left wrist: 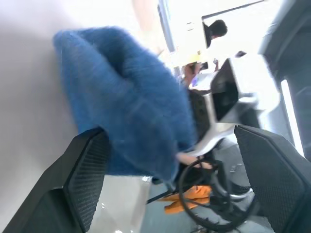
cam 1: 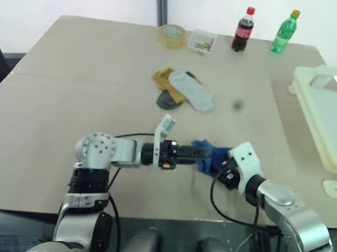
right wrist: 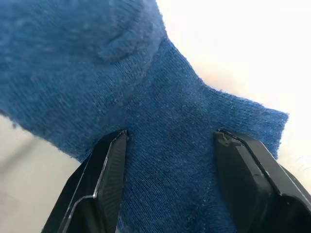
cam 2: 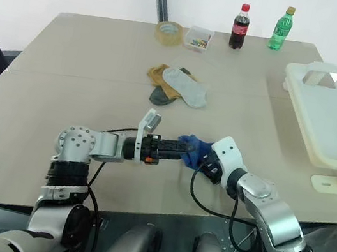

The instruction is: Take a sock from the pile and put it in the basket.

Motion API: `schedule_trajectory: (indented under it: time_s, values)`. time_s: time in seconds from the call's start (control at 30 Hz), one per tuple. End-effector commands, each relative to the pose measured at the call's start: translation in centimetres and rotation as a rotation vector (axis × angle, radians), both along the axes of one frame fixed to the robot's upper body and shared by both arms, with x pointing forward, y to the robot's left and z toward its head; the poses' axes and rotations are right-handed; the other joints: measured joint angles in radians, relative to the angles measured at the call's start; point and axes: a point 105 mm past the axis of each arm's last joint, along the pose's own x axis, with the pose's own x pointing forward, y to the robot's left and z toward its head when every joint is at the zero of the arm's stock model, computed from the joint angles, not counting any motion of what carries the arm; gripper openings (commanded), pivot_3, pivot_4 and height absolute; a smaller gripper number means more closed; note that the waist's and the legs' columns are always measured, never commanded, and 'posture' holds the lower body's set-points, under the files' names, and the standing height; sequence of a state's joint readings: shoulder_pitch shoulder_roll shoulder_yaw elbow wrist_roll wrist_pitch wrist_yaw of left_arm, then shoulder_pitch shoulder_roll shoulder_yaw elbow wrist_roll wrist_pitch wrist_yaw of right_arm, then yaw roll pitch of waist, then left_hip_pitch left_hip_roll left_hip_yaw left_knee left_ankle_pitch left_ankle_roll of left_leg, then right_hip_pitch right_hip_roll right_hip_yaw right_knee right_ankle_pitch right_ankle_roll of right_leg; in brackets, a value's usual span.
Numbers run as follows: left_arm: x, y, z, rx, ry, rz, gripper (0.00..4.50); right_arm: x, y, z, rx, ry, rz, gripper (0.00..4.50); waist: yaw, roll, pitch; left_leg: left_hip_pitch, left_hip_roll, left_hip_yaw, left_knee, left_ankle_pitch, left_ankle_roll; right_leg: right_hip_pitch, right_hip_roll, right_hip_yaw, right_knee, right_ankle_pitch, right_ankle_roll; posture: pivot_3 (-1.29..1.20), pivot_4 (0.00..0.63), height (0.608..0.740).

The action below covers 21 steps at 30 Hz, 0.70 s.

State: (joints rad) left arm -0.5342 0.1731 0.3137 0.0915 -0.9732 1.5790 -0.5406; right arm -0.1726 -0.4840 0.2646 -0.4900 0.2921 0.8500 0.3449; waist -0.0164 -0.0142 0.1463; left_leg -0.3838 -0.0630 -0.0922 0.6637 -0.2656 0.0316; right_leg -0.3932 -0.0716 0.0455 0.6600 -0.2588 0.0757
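Sock at the grippers: a bright blue knitted ankle sock (cam 1: pixel 210 156), soft and crumpled, its fuzzy ribbed weave plain in the right wrist view.
Right gripper (right wrist: pixel 167 141): two black plastic fingers with grid-textured pads stand on either side of the blue sock's fabric without gripping it; the cloth fills the gap between them.
Left gripper (left wrist: pixel 170 150): jaws spread wide, the blue sock bulging in beside one pad, the other pad well clear of it; not closed on it.
Both grippers: meet nose to nose over the near part of the beige matte table (cam 1: pixel 65 83).
Pile: mustard yellow, light grey and dark green flat ankle socks (cam 1: pixel 184 90), overlapping, further out on the table.
Basket: large cream-white rectangular plastic laundry basket (cam 1: pixel 324 126) with slotted sides, at the table's right edge, well apart from the sock.
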Motion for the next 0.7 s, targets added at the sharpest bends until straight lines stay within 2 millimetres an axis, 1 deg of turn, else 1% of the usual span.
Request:
schedule_trajectory:
  time_s: [0.03, 0.1, 0.23, 0.33, 0.5, 0.63, 0.7]
  values:
    - [0.8, 0.2, 2.3, -0.120, -0.054, 0.026, 4.33, -0.4, 0.0, -1.3, -0.015, 0.058, 0.001, 2.92, 0.001, -0.001, 0.001, 0.000, 0.000, 0.000, 0.000, 0.000, 0.000, 0.000, 0.000, 0.000, 0.000, 0.000, 0.000, 0.00, 0.150, 0.740]
    - [0.7, 0.2, 2.8, -0.147, -0.057, 0.024, 4.33, -0.4, 0.1, -1.3, -0.015, 0.058, 0.003, 2.92, 0.001, -0.001, 0.001, 0.000, 0.000, 0.000, 0.000, 0.000, 0.000, 0.000, 0.000, 0.000, 0.000, 0.000, 0.000, 0.00, 0.150, 0.740]
    - [0.1, -0.7, 2.4, -0.142, -0.045, -0.010, 4.33, -0.2, 0.5, -1.0, -0.017, 0.036, 0.013, 2.92, -0.001, -0.001, 0.001, 0.000, 0.001, 0.000, -0.001, 0.001, -0.003, 0.000, 0.000, 0.000, 0.000, 0.000, 0.000, 0.00, 0.150, 0.740]
    - [-0.3, -1.7, 2.3, -0.149, -0.032, -0.038, 4.33, 0.1, 0.8, -0.3, -0.034, 0.000, 0.037, 2.92, 0.000, -0.002, 0.001, 0.000, 0.001, 0.000, -0.001, 0.001, -0.003, 0.000, 0.000, 0.001, 0.000, 0.000, 0.000, 0.00, 0.150, 0.740]
    - [-0.5, -2.5, 2.0, -0.142, -0.007, -0.066, 4.33, 0.1, 1.2, 1.1, -0.072, -0.062, 0.080, 2.92, 0.000, -0.002, 0.001, 0.000, 0.001, 0.001, -0.002, 0.002, -0.003, -0.001, 0.000, 0.001, 0.000, 0.000, 0.000, 0.00, 0.150, 0.740]
    - [-0.1, -2.8, 1.6, -0.127, 0.010, -0.057, 4.33, -1.3, 1.1, 2.3, -0.113, -0.086, 0.182, 2.92, 0.005, -0.002, 0.002, -0.003, 0.000, 0.000, -0.003, 0.002, -0.003, -0.003, 0.000, 0.000, -0.002, 0.000, 0.000, 0.00, 0.150, 0.740]
    - [0.1, -3.1, 1.5, -0.128, 0.014, -0.059, 4.33, -1.7, 0.2, 3.4, -0.163, -0.124, 0.207, 2.92, 0.006, -0.002, 0.003, -0.005, -0.001, -0.001, -0.003, 0.002, -0.003, -0.004, -0.001, -0.001, -0.003, 0.000, 0.000, 0.00, 0.150, 0.740]
